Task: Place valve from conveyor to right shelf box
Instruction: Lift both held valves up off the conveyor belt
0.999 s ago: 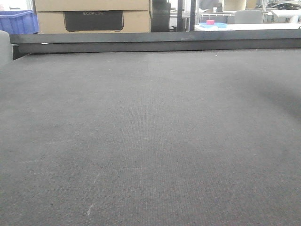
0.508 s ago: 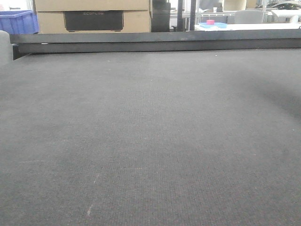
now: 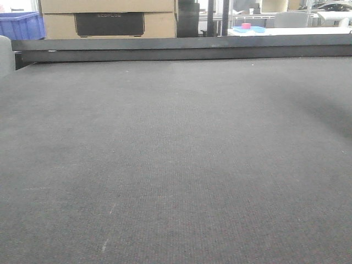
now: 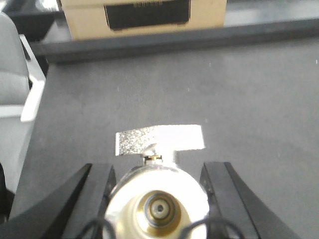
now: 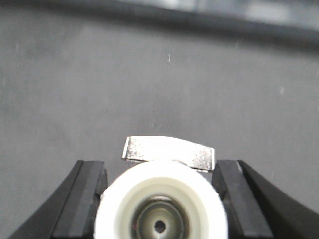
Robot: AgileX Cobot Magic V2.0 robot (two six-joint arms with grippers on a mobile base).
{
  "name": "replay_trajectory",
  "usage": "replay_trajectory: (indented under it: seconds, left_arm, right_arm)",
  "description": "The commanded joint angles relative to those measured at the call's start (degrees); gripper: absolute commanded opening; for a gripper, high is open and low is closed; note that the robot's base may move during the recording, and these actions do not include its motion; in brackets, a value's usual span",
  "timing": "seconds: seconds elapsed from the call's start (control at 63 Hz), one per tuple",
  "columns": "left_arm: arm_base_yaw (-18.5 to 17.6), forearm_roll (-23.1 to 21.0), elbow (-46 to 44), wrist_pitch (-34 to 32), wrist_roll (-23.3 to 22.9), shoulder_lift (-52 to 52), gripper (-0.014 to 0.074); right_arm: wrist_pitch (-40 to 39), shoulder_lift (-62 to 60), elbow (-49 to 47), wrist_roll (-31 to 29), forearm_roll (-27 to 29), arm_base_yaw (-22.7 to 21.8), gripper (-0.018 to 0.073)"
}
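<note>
In the left wrist view a shiny steel valve (image 4: 157,199) faces me end-on, its flat lever handle (image 4: 159,139) pointing up and away. My left gripper (image 4: 157,167) is shut on it, one black finger on each side. The right wrist view shows another valve (image 5: 159,199), white cap toward the camera and lever (image 5: 169,152) on top, with my right gripper (image 5: 159,164) shut on its sides. Both are just above the dark grey conveyor (image 3: 176,154). No valve or gripper appears in the front view. The right shelf box is out of view.
A dark rail (image 3: 181,49) runs along the belt's far edge. Behind it stand a cardboard box (image 3: 110,19) with a black unit, a blue crate (image 3: 22,25) at far left and a table with a blue tray (image 3: 247,28). A grey panel (image 4: 12,74) borders the belt's left side.
</note>
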Motion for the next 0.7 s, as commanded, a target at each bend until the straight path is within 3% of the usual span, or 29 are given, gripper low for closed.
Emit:
replay_trajectory:
  seconds: [0.0, 0.682]
  left_arm:
    - [-0.32, -0.32, -0.91, -4.56, -0.44, -0.69, -0.0111]
    - [-0.32, -0.32, -0.91, -5.46, -0.44, -0.69, -0.0111]
  right_arm:
    - [-8.11, -0.94, -1.00, -0.17, 0.02, -0.12, -0.0154]
    - [-10.48, -0.94, -1.00, -0.17, 0.02, -0.12, -0.0154]
